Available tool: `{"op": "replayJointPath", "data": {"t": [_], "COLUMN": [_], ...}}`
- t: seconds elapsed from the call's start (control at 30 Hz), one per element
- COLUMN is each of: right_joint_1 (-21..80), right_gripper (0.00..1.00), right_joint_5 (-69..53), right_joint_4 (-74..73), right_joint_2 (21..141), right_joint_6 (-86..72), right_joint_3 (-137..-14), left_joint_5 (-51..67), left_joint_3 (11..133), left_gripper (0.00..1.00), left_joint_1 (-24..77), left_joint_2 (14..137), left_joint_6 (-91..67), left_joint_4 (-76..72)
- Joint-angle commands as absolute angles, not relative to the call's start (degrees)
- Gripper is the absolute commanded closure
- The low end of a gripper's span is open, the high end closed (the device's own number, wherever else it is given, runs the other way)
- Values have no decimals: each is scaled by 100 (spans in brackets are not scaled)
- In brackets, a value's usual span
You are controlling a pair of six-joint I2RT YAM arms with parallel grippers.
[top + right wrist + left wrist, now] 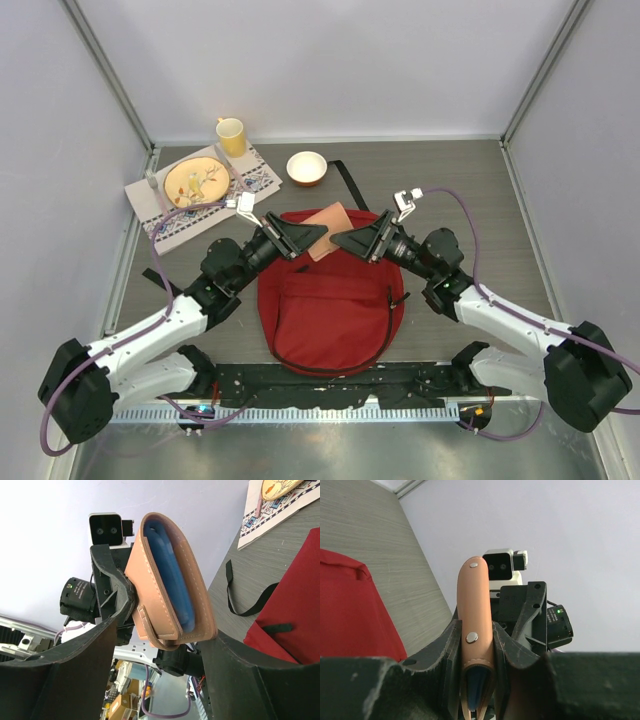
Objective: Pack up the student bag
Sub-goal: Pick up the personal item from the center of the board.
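Tan pouch (327,232) hangs mid-frame over the upper edge of the bag (330,315), clamped tight by the left gripper (305,238); right gripper (350,240) straddles it, jaws wide, hold unclear.

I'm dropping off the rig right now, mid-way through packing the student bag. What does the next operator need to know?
Left tool: shut on the tan pouch.
Right tool: still open, closing around the same pouch from the opposite side.
The pouch has something blue inside and is held over the far end of the student bag, which lies flat on the table between the arms.
Done: pouch is lifted.
Left: get it into the bag. I cannot tell whether the bag is open.
Yellow mug, plate and bowl sit beyond the bag.
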State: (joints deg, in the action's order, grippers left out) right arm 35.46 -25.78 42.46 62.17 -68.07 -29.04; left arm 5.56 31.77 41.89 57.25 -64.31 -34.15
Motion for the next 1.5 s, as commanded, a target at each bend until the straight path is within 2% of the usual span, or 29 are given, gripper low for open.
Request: {"op": "replayJointPath", "data": {"t": [0.0, 0.5, 0.6, 0.67, 0.83, 0.9, 0.93, 0.97, 1.07, 1.17, 1.3, 1.47], "right_joint_1": [3568, 3568, 3568, 3568, 3568, 3568, 3568, 3568, 3568, 3568, 3560, 3542], "right_gripper": [29, 48, 57, 60, 78, 89, 92, 94, 98, 99, 99, 99], "right_joint_5": [-2417, -2118, -2074, -2030, -1960, -1890, -1855, -1820, -1539, -916, 330, 1116], "right_joint_4": [4825, 5520, 5572, 5563, 5528, 5432, 5223, 5082, 4152, 2694, 715, -614], "right_joint_2": [6205, 6231, 6275, 6275, 6240, 6136, 6083, 6012, 5521, 4801, 3843, 3008], "right_joint_6": [-6812, -6970, -6996, -6987, -6979, -6900, -6839, -6760, -6356, -5758, -5213, -5080], "right_joint_3": [-3129, -2988, -2979, -2979, -2971, -2953, -2962, -2962, -2962, -3023, -3120, -3103], "left_joint_5": [694, 721, 747, 756, 808, 800, 791, 782, 642, 239, -473, -432], "left_joint_3": [3173, 2953, 2936, 2909, 2892, 2883, 2883, 2909, 3102, 3418, 3998, 5050], "left_gripper": [70, 70, 70, 70, 70, 65, 59, 42, 21, 14, 9, 7], "left_joint_1": [4201, 4192, 4201, 4192, 4192, 4192, 4192, 4201, 4201, 4201, 4192, 4201], "left_joint_2": [5687, 5643, 5651, 5651, 5678, 5660, 5643, 5634, 5450, 5177, 5089, 5990], "left_joint_6": [-6521, -6662, -6688, -6688, -6706, -6697, -6680, -6575, -6285, -5723, -4601, -3351], "left_joint_4": [-3902, -4017, -4069, -4069, -4078, -4043, -3982, -3877, -2991, -1656, 512, 1502]}}
